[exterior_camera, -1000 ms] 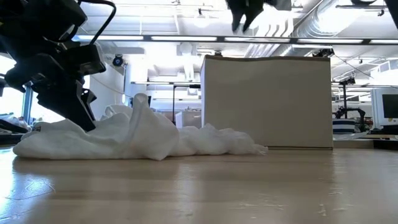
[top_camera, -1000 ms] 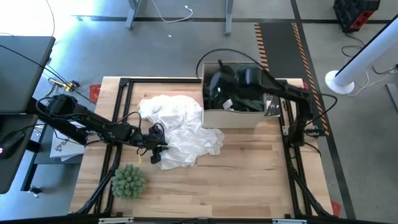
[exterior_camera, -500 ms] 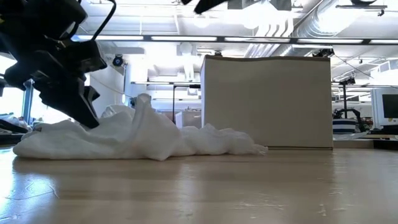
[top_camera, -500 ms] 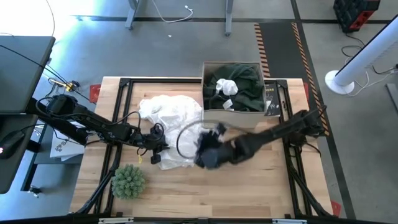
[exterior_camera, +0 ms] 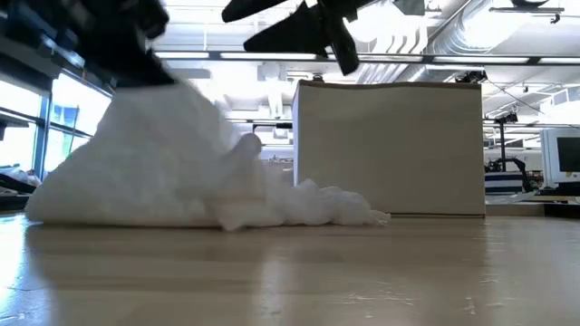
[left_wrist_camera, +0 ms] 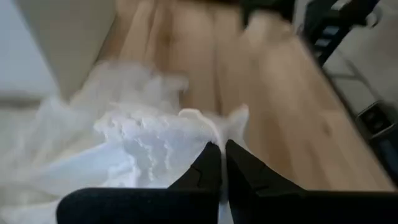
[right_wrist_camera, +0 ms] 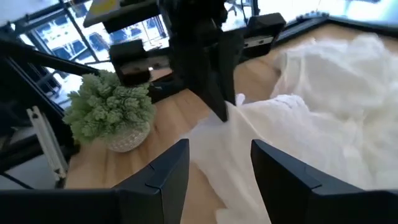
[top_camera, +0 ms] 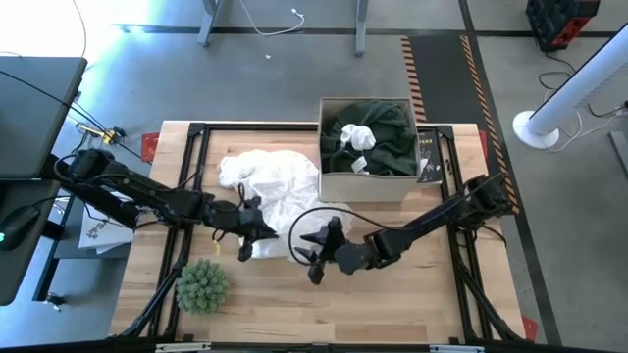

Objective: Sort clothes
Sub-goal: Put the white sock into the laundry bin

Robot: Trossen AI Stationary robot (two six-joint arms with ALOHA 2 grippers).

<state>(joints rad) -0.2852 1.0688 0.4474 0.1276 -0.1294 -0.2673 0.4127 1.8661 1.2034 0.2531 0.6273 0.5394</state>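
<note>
On table, left gripper (top_camera: 257,231) fingers pinch white garment (top_camera: 280,186); right gripper (top_camera: 316,257) fingers wide.

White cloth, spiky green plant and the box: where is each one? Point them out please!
white cloth (top_camera: 285,181): high view, middle of the crumpled heap.
spiky green plant (top_camera: 202,285): high view, top of the ball.
box (exterior_camera: 390,149): low view, its plain front wall.

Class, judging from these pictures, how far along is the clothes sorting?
Done: dark green clothes already lie in the cardboard box. In hand: the left gripper is shut on the white garment, lifting its edge, while the right gripper is open beside it. Left: the white garment is not yet boxed.
</note>
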